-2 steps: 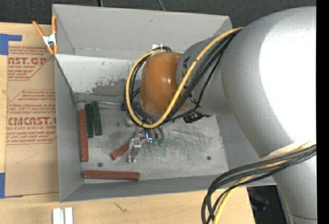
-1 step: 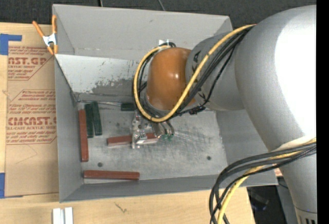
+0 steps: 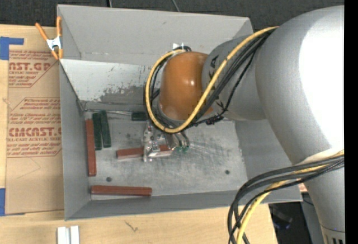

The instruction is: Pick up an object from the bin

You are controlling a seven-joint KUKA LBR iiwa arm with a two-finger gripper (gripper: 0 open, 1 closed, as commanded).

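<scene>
My gripper [image 3: 152, 146] is low over the bin floor near the middle, under the orange wrist cover. It sits on the right end of a short reddish-brown stick [image 3: 130, 153] that lies flat, pointing left. The stick's right end runs in under the gripper's metal parts. A small green piece [image 3: 183, 149] lies just right of the gripper.
Two dark green sticks [image 3: 102, 130] and a long reddish-brown stick [image 3: 90, 148] lie along the left wall. Another reddish-brown stick [image 3: 121, 191] lies against the front wall. A small dark piece [image 3: 139, 116] rests near the back wall.
</scene>
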